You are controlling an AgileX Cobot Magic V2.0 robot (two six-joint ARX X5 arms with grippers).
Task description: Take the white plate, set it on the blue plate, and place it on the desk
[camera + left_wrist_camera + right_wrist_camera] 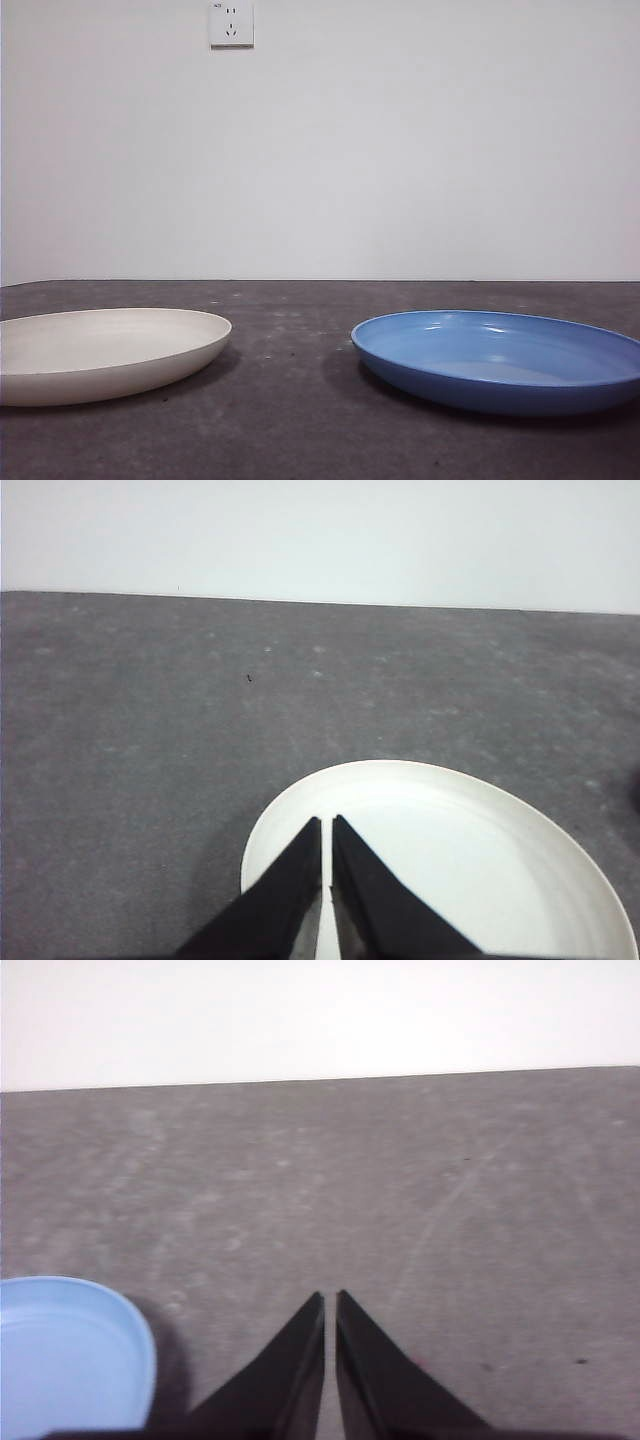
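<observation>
The white plate (100, 350) lies flat on the desk (300, 430), with the blue plate (500, 360) beside it, a strip of bare desk between them. The left gripper (327, 822) is above the white plate, its jaws nearly together and holding nothing. The right gripper (330, 1297) is over bare desk just beside the blue plate, jaws likewise almost closed and empty. A wall socket (231, 24) sits high on the white wall; no readable writing or brand shows anywhere.

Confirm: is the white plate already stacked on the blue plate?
No, in the front view the white plate sits on the desk apart from the blue plate, with bare surface between them.
</observation>
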